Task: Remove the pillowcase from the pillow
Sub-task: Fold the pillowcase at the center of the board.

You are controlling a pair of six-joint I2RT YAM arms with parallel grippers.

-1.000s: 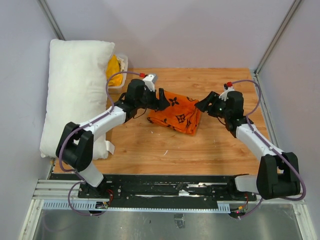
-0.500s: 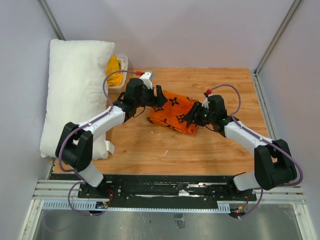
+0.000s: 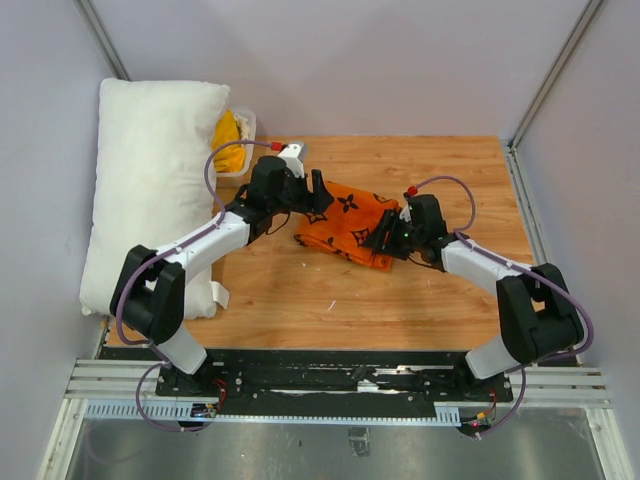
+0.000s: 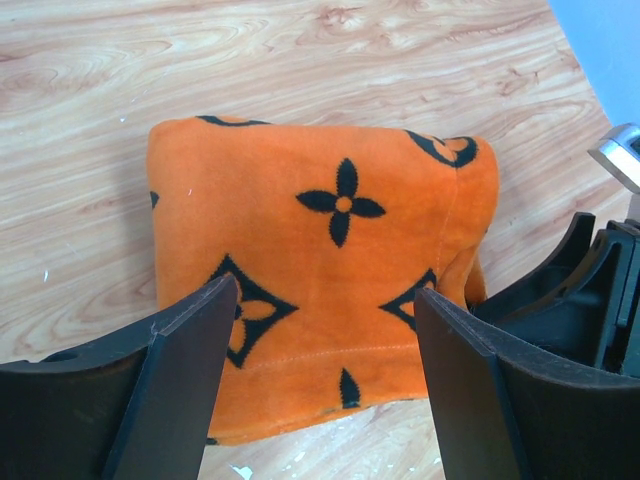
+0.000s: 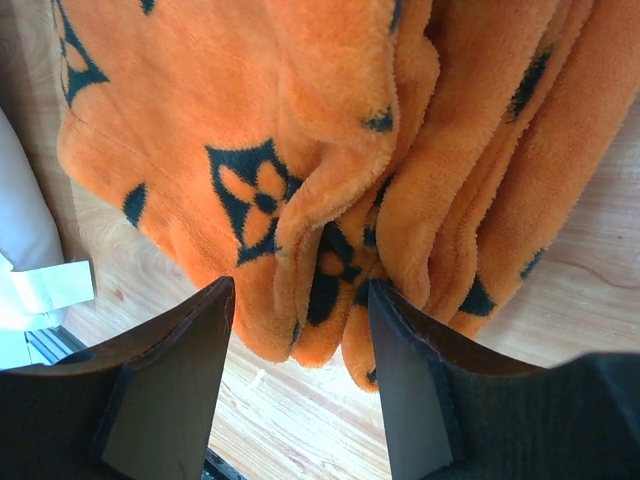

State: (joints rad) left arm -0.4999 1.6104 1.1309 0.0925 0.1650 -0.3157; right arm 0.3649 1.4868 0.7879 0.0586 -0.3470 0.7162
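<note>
The orange pillowcase (image 3: 350, 225) with black flower motifs lies folded in a bunch on the wooden table, off the pillow. The plain white pillow (image 3: 150, 190) lies along the left edge, apart from it. My left gripper (image 3: 318, 195) is open at the pillowcase's left end; in the left wrist view (image 4: 320, 370) its fingers (image 4: 180, 380) straddle the hemmed edge of the pillowcase (image 4: 320, 260). My right gripper (image 3: 385, 238) is open at the right end; in the right wrist view (image 5: 300, 370) the stacked folds of the pillowcase (image 5: 300, 130) sit just ahead of its fingers (image 5: 420, 390).
A clear tub (image 3: 245, 130) holding a plain yellow cloth (image 3: 228, 135) stands at the back left beside the pillow. Grey walls close in the table on three sides. Bare wood (image 3: 330, 300) lies in front of the pillowcase. A white tag (image 5: 50, 285) shows at left.
My right arm has swung left and down from the table's right part to the pillowcase's right end. The left gripper has shifted slightly; the pillowcase has not moved.
</note>
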